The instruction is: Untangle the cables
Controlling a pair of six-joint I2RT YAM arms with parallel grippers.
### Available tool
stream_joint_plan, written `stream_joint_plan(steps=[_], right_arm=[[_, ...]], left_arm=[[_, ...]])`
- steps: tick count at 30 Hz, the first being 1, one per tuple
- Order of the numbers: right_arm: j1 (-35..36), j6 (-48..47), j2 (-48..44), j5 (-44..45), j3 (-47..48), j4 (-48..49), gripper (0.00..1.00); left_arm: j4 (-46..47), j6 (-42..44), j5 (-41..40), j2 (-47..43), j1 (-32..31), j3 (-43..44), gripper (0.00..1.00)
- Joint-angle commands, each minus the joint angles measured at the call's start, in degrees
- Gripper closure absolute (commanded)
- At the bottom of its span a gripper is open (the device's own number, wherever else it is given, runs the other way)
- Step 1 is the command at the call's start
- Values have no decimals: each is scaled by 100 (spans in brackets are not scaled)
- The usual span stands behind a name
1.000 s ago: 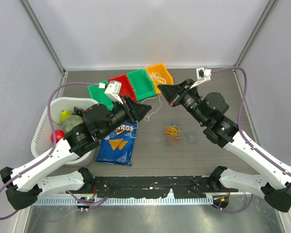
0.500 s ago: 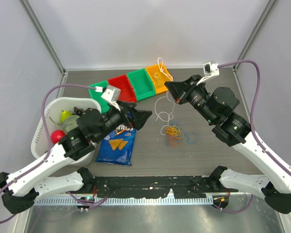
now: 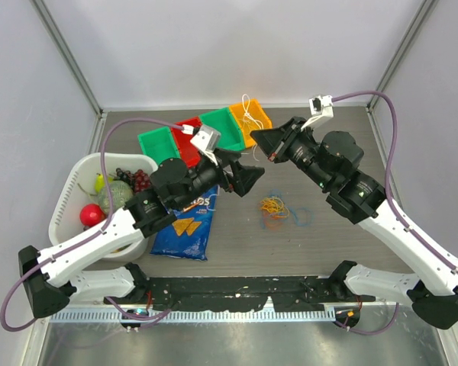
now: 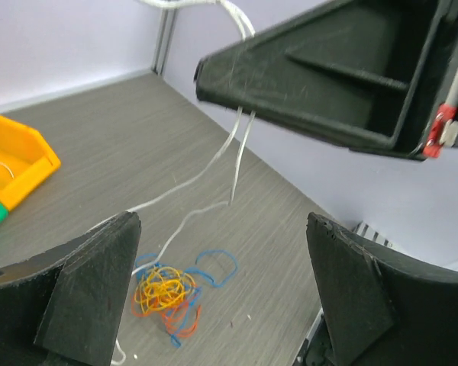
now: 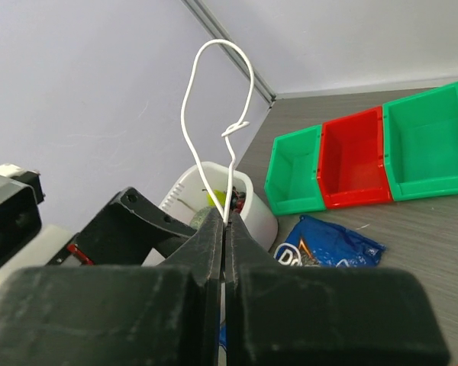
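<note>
Swung forward and spread wide, left hand (image 3: 251,180) sits beside white cable (image 5: 232,130) pinched in right hand (image 3: 253,138).

Orange, yellow, blue cables (image 3: 275,207) tangled on table (image 3: 244,245), white strand (image 5: 185,103) looped upward, pinched in right gripper (image 5: 225,221) jaws

The right gripper (image 3: 255,139) holds a white cable (image 3: 247,107) by 4 bins (image 3: 223,130), the left gripper (image 3: 253,178) agape beside it.

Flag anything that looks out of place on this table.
A blue chip bag lies flat beside the white basket, partly hidden by the left arm; it is a snack among cable work. Also, a white cable hangs from the shut right end effector toward the coloured tangle.
</note>
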Motion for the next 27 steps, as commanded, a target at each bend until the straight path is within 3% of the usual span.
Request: stream_joint_plan(steps=[1,7,11,14,18,23,27], right_arm=[[-2,209,15,-178,202,354,99],[-2,306,95,-363,202,486,99],[-11,359,77,-389,149,513,99],[-2,368,25,-389,114,513,99],[-2,359,-11,-433,26,487,99],[-20,167,-46,-451,-9,267,98],[-247,-280,-11,-879,140,-505,45]], left_arm=[[578,274,-283,17,1,303,7],[419,485,-627,237,9,558,18],[464,477,-294,333,1,619,39],[358,468,-109,369,1,628,59],[235,468,-12,351,1,655,99],[165,170,243,193,9,637,100],[-80,-987,734,52,386,619,100]])
